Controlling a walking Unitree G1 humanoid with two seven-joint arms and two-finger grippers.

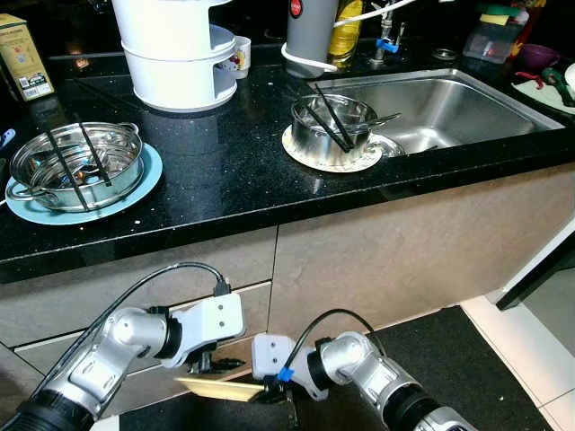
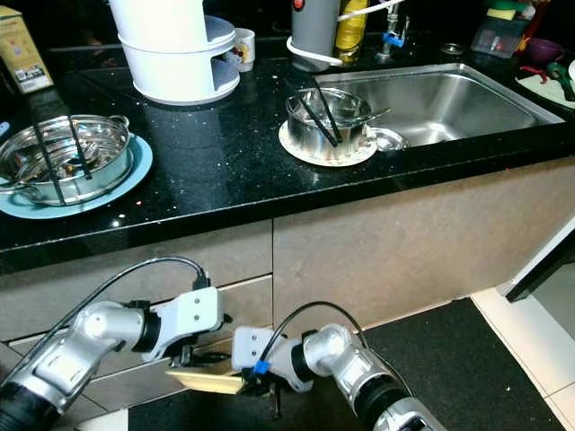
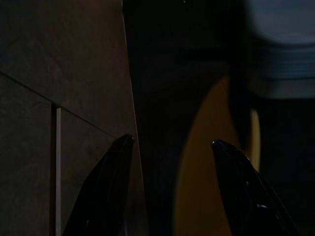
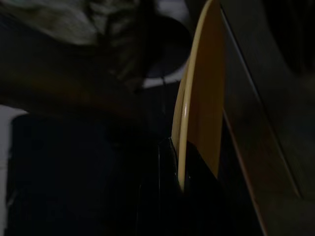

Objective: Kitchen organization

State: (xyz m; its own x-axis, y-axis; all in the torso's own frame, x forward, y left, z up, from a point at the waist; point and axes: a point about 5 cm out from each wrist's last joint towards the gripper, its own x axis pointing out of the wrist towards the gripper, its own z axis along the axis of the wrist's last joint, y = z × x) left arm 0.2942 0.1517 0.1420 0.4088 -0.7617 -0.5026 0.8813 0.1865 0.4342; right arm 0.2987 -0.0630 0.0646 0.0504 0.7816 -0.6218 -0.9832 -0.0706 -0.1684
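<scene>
Surface (image 1: 225,171): glossy black stone with fine speckle. Sink (image 1: 467,103): brushed steel, satin sheen. Left pot (image 1: 76,166) and the pot by the sink (image 1: 332,126): polished metal, mirror-bright. Plate under the left pot (image 1: 148,180): smooth pale blue glaze. White steamer (image 1: 175,49): glossy plastic. Cabinet fronts (image 1: 404,251): matt beige, faintly mottled. Floor mat (image 1: 449,350): dark, matt, cloth-like. Arm shells (image 1: 126,337): smooth silver metal. Yellow plate (image 1: 220,388) below: smooth, slight sheen, looks plastic.

Thin yellow plate (image 1: 220,388), held low before beige cabinet fronts (image 1: 395,260), rim pinched in right gripper (image 1: 274,393), tilted steeply, beside left gripper (image 1: 211,364).
</scene>
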